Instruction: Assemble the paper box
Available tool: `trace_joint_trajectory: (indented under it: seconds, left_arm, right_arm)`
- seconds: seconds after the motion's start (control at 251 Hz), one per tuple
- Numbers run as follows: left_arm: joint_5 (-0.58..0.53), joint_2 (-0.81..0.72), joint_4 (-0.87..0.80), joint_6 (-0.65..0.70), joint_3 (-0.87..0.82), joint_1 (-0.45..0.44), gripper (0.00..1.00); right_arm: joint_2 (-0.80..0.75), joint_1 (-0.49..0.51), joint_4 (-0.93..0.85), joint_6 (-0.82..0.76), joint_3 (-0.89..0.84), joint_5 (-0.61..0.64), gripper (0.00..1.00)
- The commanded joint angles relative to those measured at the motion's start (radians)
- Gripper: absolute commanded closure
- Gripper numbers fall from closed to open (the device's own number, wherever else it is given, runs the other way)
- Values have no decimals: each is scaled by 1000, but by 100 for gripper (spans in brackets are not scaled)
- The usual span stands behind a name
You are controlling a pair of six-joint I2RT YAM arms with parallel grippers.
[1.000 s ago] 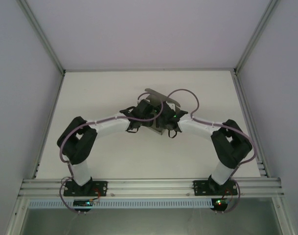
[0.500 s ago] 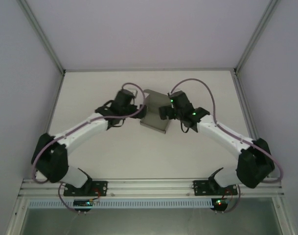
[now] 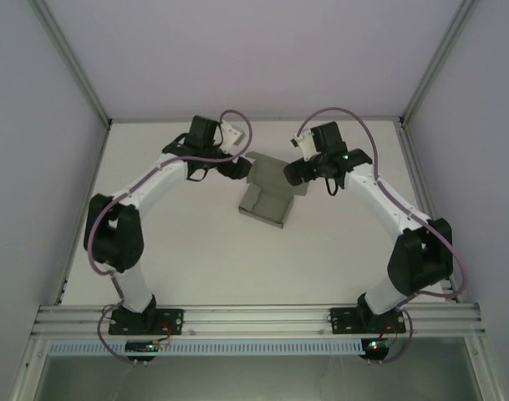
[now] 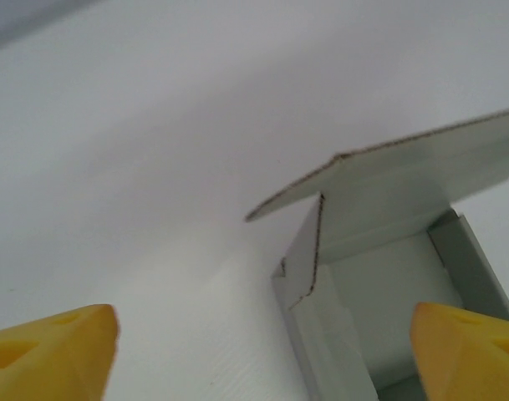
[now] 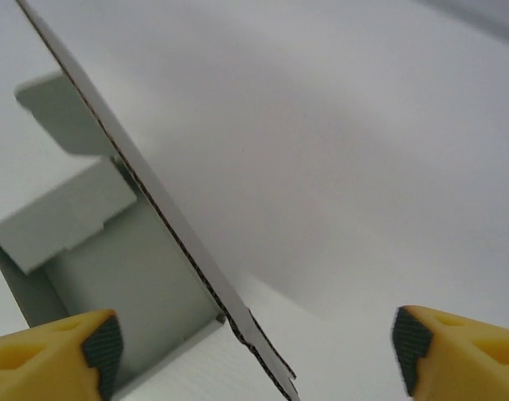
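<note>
From above, the paper box (image 3: 267,196) is seen on the table (image 3: 179,251) between the left gripper (image 3: 237,168) and the right gripper (image 3: 292,174). In the wrist views both pairs of jaws are shown wide apart and empty, with the box's raised lid just ahead.

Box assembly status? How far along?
Done: the paper box body is folded into a tray with its side walls up, as the left wrist view shows. In hand: nothing; the left jaws and right jaws are open, flanking the lid without gripping it. Left: the lid stands raised at a slant, so it has to be folded down and, probably, tucked in.
</note>
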Motion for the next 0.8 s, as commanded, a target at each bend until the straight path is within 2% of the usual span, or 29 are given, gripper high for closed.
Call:
trace_joint_trajectory:
  seconds: [0.0, 0.116, 0.212, 0.275, 0.351, 0.391, 0.463, 0.599, 0.726, 0.798]
  left_arm:
    - [79, 62, -93, 69, 109, -3, 21]
    - [82, 137, -140, 65, 189, -10, 28]
    - [79, 158, -141, 65, 192, -18, 33]
    - [86, 144, -131, 54, 152, -17, 33]
    - [81, 114, -85, 48, 92, -18, 31]
    - [79, 102, -76, 45, 72, -18, 30]
    - [86, 86, -75, 43, 47, -17, 29]
    - [49, 56, -39, 14, -30, -18, 26]
    - [55, 34, -1, -25, -98, -17, 27]
    - [56, 29, 27, -53, -128, -15, 31]
  right_arm:
    - [57, -32, -121, -72, 62, -86, 20]
    - [115, -45, -171, -75, 103, -87, 22]
    - [121, -46, -164, -75, 89, -58, 18]
    - [102, -51, -139, -42, 58, -30, 19]
    - [61, -57, -80, -18, 1, -37, 30]
    - [42, -61, -44, -19, -29, -69, 32]
    - [28, -59, 30, -70, -61, -104, 30]
    - [82, -57, 67, -143, -47, -187, 28]
    - [141, -62, 116, -272, -36, -316, 36]
    - [162, -63, 146, -322, -42, -381, 51]
